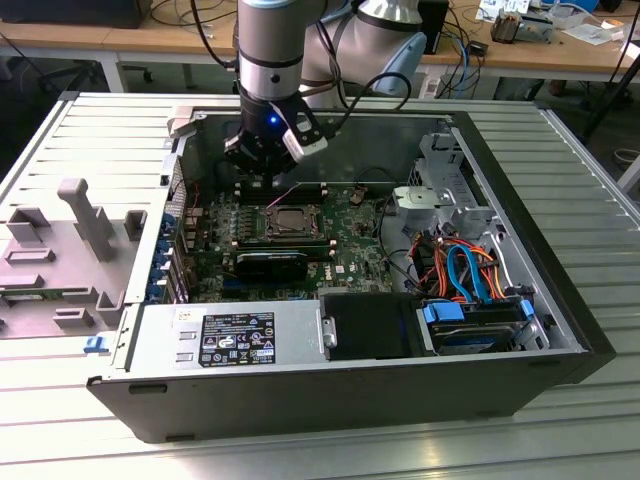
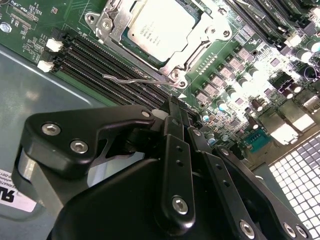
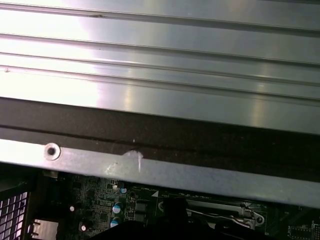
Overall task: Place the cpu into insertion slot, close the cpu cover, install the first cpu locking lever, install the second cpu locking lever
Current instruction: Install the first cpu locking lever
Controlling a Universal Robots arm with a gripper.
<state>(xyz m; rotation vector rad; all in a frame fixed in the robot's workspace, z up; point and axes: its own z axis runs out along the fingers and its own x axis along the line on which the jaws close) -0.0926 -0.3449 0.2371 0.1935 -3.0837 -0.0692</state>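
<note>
Silver metal tells most of the story. In the exterior view, the end effector (image 1: 268, 165) hangs inside the open computer case (image 1: 540, 330), low over the motherboard (image 1: 350, 240). The socket sits just below and in front of it, toward the camera side, with the cpu (image 1: 291, 219) already seated and the cpu cover (image 1: 291, 232) lying flat around it. The power supply (image 1: 230, 340) and drive bay (image 1: 480, 320) lie well away from the end effector, at the near side of the case, which rests on a ribbed metal counter (image 1: 90, 130).

In the second wrist view, the black fingers (image 2: 175, 145) come together to a narrow tip, appearing closed on nothing. Just beyond that tip lies a thin wire locking lever (image 2: 135, 79) along the near edge of the socket, running toward a screw at the socket corner. The cpu (image 2: 160, 30) shows its dull grey top through the window of the cover (image 2: 200, 42), which is down. The memory slots (image 2: 100, 62) run beside the lever.

In the first wrist view, the case wall (image 3: 160, 175) and the ribbed counter (image 3: 160, 60) lie beyond the end effector, with a wire lever (image 3: 220, 215) just past its dark tip.

By my judgement, placing the chip and closing the cover are done; whether this lever is fully hooked I cannot tell, so the lever work looks unfinished.
</note>
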